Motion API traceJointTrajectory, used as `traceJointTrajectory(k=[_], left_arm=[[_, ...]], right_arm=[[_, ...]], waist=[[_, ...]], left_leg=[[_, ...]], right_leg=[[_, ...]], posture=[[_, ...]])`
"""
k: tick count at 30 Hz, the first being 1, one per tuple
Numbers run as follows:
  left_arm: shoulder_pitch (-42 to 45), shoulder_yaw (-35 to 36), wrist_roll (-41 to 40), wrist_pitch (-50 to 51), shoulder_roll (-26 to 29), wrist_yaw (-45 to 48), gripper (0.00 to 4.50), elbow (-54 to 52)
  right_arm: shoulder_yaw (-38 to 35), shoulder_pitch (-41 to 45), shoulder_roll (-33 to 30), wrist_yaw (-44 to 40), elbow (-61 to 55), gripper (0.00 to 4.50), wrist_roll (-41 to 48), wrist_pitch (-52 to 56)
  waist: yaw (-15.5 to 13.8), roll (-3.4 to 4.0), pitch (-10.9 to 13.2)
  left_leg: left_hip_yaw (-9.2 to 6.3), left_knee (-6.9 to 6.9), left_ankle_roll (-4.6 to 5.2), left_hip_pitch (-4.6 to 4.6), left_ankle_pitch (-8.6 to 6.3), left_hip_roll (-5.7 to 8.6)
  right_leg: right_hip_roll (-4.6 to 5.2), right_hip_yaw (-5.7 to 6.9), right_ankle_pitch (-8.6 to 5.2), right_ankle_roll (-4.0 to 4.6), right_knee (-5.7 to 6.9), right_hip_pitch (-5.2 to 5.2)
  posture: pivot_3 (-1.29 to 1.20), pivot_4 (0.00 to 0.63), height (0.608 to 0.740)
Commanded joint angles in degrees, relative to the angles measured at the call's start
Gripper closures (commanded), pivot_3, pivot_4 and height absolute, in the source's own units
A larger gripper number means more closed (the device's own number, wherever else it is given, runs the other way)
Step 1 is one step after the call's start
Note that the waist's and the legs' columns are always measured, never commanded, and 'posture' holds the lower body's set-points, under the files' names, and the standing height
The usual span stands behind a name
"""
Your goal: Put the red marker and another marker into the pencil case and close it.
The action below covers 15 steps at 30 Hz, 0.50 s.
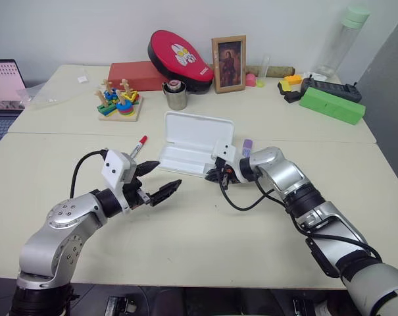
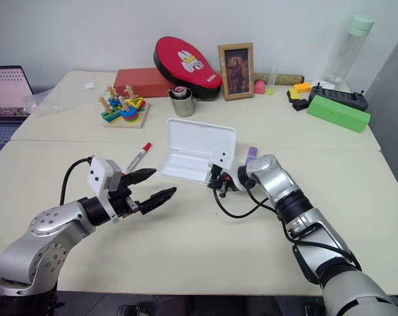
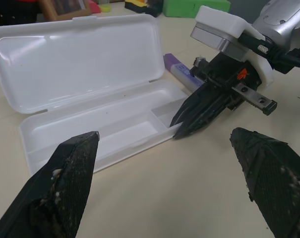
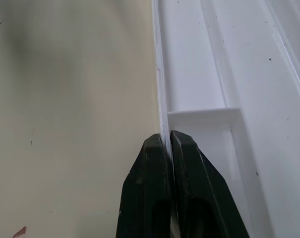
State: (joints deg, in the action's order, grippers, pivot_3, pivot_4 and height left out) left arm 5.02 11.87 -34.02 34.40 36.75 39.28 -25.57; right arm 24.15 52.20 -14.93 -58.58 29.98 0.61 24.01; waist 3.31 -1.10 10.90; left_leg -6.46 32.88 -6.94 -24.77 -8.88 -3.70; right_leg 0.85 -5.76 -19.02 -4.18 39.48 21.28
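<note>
Now: 1 open pencil case (image 1: 185, 150), wall in right pincer (image 3: 182, 130); left pincer (image 1: 160, 181) spread; 2 markers outside.

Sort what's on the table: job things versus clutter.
Job: red marker, purple marker, open pencil case, its front wall pinched by the right gripper.
Clutter: red oval case, framed picture, metal cup, stacking toy, green box.

Two cream tables (image 1: 205, 237) pushed together before a white wall (image 1: 87, 26).
</note>
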Motion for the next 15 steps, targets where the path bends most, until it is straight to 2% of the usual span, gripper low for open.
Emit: traceJointTrajectory(k=[1, 4, 7, 11, 15], left_arm=[[-0.58, 2.09, -1.32, -0.31, 0.65, -0.15, 0.0, -3.12], [-2.53, 3.61, -2.08, 0.36, 0.84, -0.25, 0.0, -4.37], [-5.87, 6.03, -2.48, 0.8, 1.64, -0.04, 0.0, -5.19], [-9.76, 9.4, -3.45, 1.19, 3.62, 1.17, 0.0, -5.98], [-10.97, 10.73, -4.42, 1.64, 4.48, 1.31, 0.0, -6.79]], right_arm=[[-0.09, -0.84, -0.03, -0.36, -1.32, 4.47, -0.86, -1.12], [0.02, -2.6, -0.68, -1.28, -4.27, 4.47, -0.84, -4.41], [1.62, -6.54, -3.45, -4.95, -12.61, 4.47, -0.67, -7.11], [3.07, -12.27, -6.27, -7.44, -24.53, 4.47, 0.08, -2.62], [4.14, -15.73, -7.11, -6.99, -30.11, 4.47, -0.49, 0.61]], waist=[[0.01, 0.0, 0.0], [0.01, 0.0, 0.0], [0.0, 0.0, 0.0], [-0.03, 0.0, 0.0], [-0.01, -0.01, -0.01]], left_leg=[[0.0, 0.0, 0.0, 0.0, 0.0, 0.0], [0.0, 0.01, 0.0, 0.0, 0.0, 0.0], [0.0, -0.01, 0.0, 0.0, 0.0, 0.0], [-0.02, -0.02, 0.0, 0.0, 0.0, -0.01], [-0.02, 0.01, 0.0, 0.02, 0.0, -0.01]], right_leg=[[0.0, 0.0, 0.0, 0.0, 0.01, 0.0], [0.0, 0.0, 0.0, 0.0, 0.01, 0.0], [0.0, -0.01, -0.01, 0.01, -0.01, 0.01], [0.0, 0.0, -0.03, 0.02, 0.02, 0.01], [0.0, -0.01, -0.03, 0.02, 0.09, 0.03]], posture=[[0.0, 0.15, 0.74], [0.0, 0.15, 0.74], [0.0, 0.15, 0.74], [0.0, 0.15, 0.74], [0.0, 0.15, 0.74]])
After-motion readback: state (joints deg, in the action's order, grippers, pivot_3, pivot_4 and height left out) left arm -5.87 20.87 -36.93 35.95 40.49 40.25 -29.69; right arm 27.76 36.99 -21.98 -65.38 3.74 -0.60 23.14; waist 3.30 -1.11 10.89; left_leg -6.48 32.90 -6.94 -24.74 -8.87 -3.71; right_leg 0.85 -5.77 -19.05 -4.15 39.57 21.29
